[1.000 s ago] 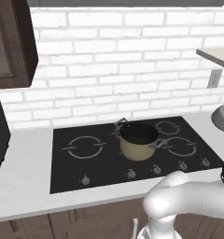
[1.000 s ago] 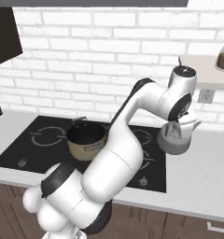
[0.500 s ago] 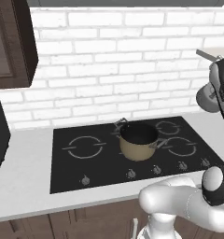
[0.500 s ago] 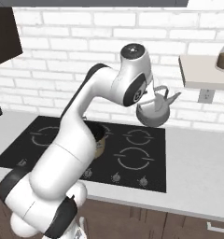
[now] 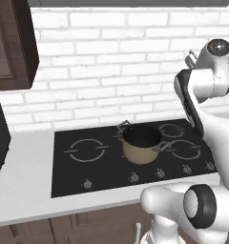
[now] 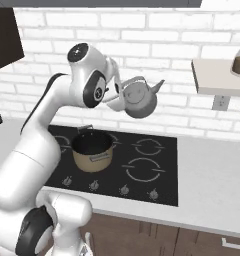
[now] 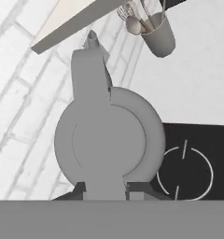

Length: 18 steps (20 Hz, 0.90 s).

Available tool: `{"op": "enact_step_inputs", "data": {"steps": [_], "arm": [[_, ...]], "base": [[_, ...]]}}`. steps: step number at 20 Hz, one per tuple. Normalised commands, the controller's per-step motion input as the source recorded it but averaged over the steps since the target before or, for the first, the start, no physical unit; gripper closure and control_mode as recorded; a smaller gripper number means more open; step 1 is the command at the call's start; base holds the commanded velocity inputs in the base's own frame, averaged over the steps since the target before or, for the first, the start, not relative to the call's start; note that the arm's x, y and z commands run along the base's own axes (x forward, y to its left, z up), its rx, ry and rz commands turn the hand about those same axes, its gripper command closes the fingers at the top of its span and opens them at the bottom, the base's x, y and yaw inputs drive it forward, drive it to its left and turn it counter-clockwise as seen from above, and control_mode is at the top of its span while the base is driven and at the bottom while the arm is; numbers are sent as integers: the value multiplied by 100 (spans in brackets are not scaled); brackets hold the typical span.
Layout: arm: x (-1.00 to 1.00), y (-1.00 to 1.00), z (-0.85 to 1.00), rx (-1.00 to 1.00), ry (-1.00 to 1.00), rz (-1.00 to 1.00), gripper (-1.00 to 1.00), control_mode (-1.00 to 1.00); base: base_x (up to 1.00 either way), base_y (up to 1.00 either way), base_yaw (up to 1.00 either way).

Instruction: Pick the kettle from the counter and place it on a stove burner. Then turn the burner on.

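While the end effector (image 6: 118,93) is clamped on the broad, flat strap handle, the small squat silver-grey metal kettle (image 6: 139,99) hangs high above the black glass cooktop (image 6: 162,162); rigid, smooth, probably light, likely to swing.

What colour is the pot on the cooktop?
Tan with a dark inside, clearest in the left base view: pot.

The tan pot (image 6: 92,150) stands mid-cooktop in the right base view, with the arm hiding most of the burners at its left. The two burner rings (image 6: 143,170) to its right are bare, with open air above them up to the carried kettle (image 6: 138,98). At upper right, a wall shelf (image 6: 219,77) juts out over the counter (image 6: 212,185).
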Motion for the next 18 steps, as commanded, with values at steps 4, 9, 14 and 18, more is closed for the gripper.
{"op": "enact_step_inputs", "data": {"steps": [4,9,14,18], "arm": [[25,100,26,-5,0,-4,100,-100],[23,100,25,-3,0,-3,100,-100],[27,100,15,-1,0,0,100,-100],[21,100,0,0,6,7,100,-100]], "base": [[0,0,0],[0,0,0],[0,0,0],[0,0,0]]}}
